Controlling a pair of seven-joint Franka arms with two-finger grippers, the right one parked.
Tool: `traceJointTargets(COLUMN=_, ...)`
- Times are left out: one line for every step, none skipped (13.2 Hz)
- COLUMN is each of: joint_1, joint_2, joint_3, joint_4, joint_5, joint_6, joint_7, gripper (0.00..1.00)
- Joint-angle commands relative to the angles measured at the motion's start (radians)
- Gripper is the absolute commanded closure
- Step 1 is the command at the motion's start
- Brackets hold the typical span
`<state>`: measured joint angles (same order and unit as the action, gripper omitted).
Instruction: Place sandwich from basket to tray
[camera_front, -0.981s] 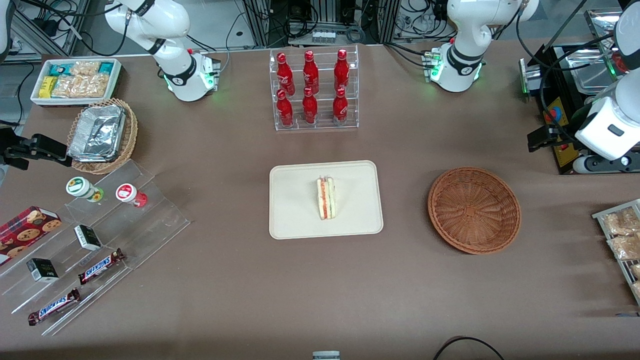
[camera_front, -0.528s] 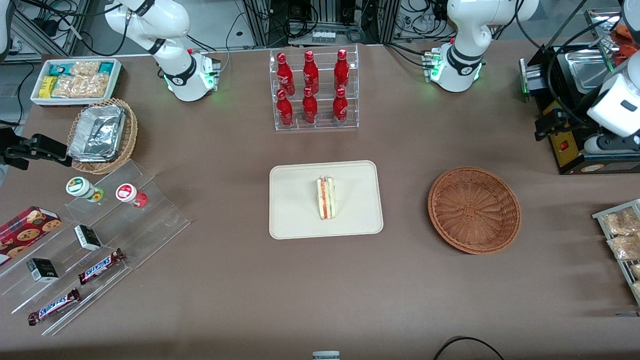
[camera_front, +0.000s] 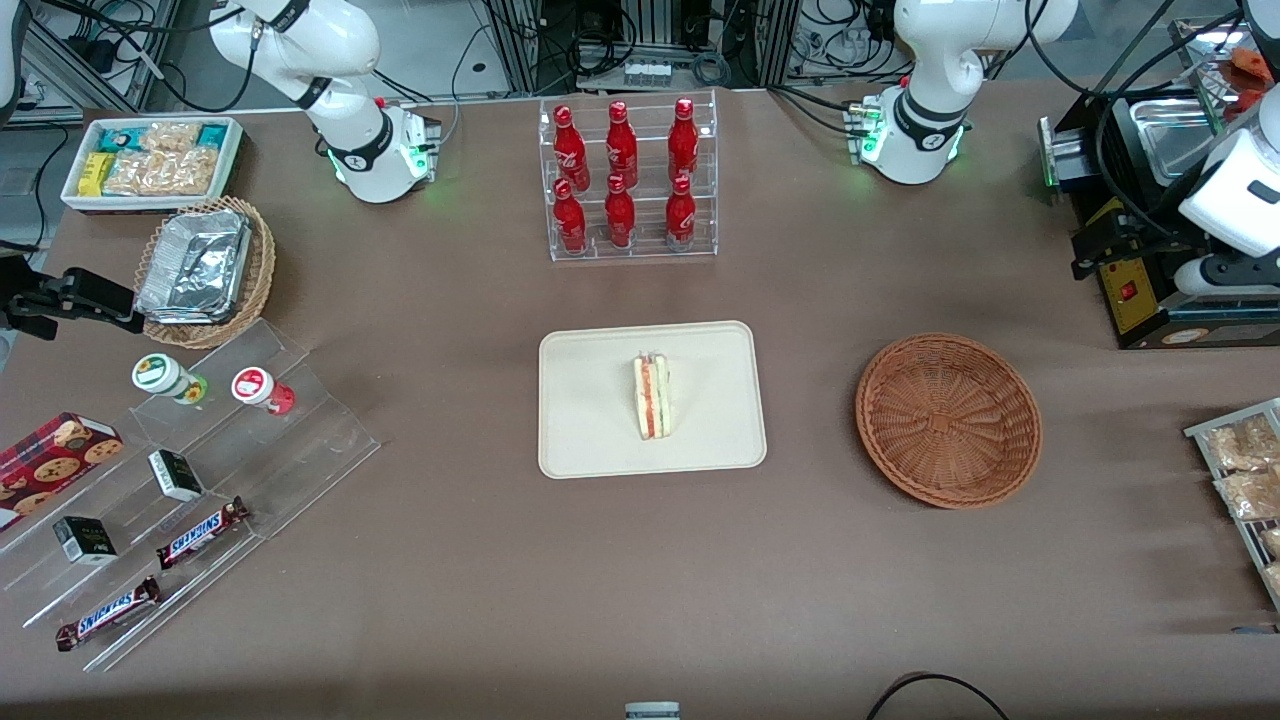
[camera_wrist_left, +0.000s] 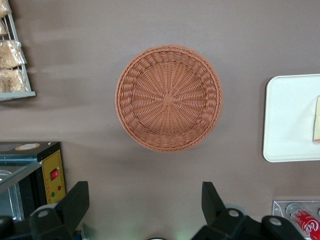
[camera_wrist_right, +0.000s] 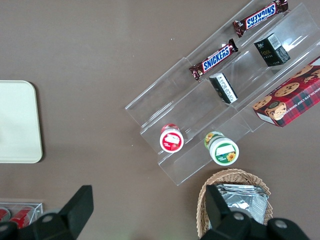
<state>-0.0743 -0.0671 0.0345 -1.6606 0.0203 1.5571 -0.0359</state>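
Gripper (camera_wrist_left: 142, 210) hangs wide open, empty, above the bare basket (camera_wrist_left: 169, 98); the sandwich (camera_front: 652, 396) on the tray (camera_front: 590, 420) looks soft, light, best pinched gently across its bread faces.

A clear acrylic rack (camera_front: 631, 180) holds six red Coca-Cola bottles (camera_front: 620, 212) in two tiers. Toward the parked arm's end of the table, a white bin of snack packets (camera_front: 152, 160) sits beside a light wicker basket (camera_front: 205, 270) holding a crinkled foil container (camera_front: 194, 265). A stepped acrylic display (camera_front: 190, 480) carries two small lidded jars (camera_front: 165, 376), two dark boxes (camera_front: 176, 474), two Snickers bars (camera_front: 200, 532) and a red cookie box (camera_front: 52, 464). Bagged beige snacks (camera_front: 1240, 470) lie on a rack toward the working arm's end.
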Motion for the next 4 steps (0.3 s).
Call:
traceJointTargets(joint_1=-0.015, joint_2=0.05, joint_3=0.013, joint_4=0.074, joint_5=-0.01, joint_6=-0.011, joint_7=0.01, gripper=0.0)
traceJointTargets(joint_1=-0.015, joint_2=0.055, joint_3=0.015, joint_4=0.085, joint_5=-0.01, joint_6=-0.011, joint_7=0.01, gripper=0.0)
traceJointTargets(joint_1=-0.015, joint_2=0.067, joint_3=0.013, joint_4=0.094, joint_5=-0.011, joint_6=-0.011, joint_7=0.007, gripper=0.0)
traceJointTargets(joint_1=-0.015, joint_2=0.073, joint_3=0.013, joint_4=0.104, joint_5=-0.011, joint_6=-0.012, joint_7=0.004, gripper=0.0)
